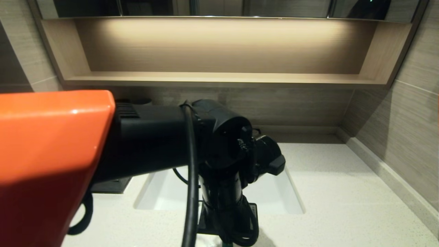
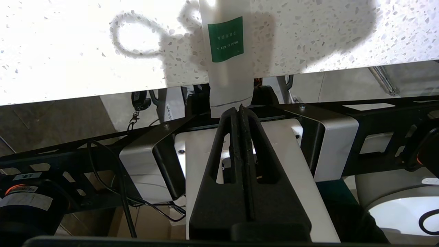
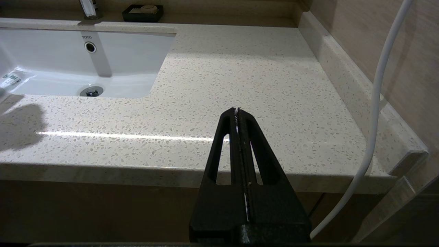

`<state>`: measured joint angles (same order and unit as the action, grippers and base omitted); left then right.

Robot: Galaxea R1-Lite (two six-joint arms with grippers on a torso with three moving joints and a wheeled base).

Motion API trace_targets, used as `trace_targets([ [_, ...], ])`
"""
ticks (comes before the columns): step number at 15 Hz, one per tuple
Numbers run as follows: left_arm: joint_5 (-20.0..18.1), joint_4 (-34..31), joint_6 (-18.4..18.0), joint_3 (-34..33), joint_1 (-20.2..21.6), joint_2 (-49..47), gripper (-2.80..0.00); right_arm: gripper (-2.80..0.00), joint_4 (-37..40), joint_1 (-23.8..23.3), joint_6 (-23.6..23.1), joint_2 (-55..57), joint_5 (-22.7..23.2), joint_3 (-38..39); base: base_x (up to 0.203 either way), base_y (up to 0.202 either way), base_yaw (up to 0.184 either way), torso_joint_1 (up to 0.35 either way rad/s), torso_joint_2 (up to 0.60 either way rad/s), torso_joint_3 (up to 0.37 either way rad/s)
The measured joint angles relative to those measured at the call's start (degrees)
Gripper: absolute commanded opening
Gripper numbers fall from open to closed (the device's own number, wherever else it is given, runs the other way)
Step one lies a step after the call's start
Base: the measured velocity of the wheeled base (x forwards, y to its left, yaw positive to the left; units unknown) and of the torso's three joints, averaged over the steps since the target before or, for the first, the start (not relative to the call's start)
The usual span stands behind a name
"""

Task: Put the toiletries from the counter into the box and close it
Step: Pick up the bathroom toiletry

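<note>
Pinched flat in closed left gripper (image 2: 239, 109): slim clear-plastic dental-kit sleeve (image 2: 226, 51), green-labelled, over speckled stone bench (image 2: 68, 51); right gripper (image 3: 237, 111) closed, empty.

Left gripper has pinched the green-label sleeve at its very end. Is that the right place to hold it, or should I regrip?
Judging by the left wrist view, keep it. The left gripper is shut on the green-label sleeve at its flat sealed end, fingers across the width. The thin film flattens there, so a pinch suits it. The sleeve's far end is out of frame. The right gripper is parked, shut.
</note>
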<state>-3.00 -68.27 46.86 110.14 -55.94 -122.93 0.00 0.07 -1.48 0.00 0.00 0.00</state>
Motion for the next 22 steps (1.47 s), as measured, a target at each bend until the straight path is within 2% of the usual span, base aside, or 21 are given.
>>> trace_targets([
  [1, 0.02, 0.02, 0.16, -0.02, -0.07, -0.04, -2.8, -2.8, 0.0, 0.0, -0.01, 0.0, 0.0, 0.0, 0.0, 0.0, 0.0, 0.0, 0.0, 0.0],
  [2, 0.13, 0.17, 0.45, -0.02, -0.22, -0.09, 0.0, -2.8, 0.0, 0.0, 0.0, 0.0, 0.0, 0.0, 0.0, 0.0, 0.0, 0.0, 0.0, 0.0],
  [8, 1.61, 1.1, 0.74, -0.02, -0.3, -0.83, 0.0, -2.8, 0.02, 0.0, 0.02, 0.0, -0.01, 0.0, 0.0, 0.0, 0.0, 0.0, 0.0, 0.0],
  [22, 1.2, 1.24, 0.84, -0.02, -0.01, -2.99, 0.0, -2.8, 0.0, 0.0, 0.0, 0.0, 0.0, 0.0, 0.0, 0.0, 0.0, 0.0, 0.0, 0.0],
])
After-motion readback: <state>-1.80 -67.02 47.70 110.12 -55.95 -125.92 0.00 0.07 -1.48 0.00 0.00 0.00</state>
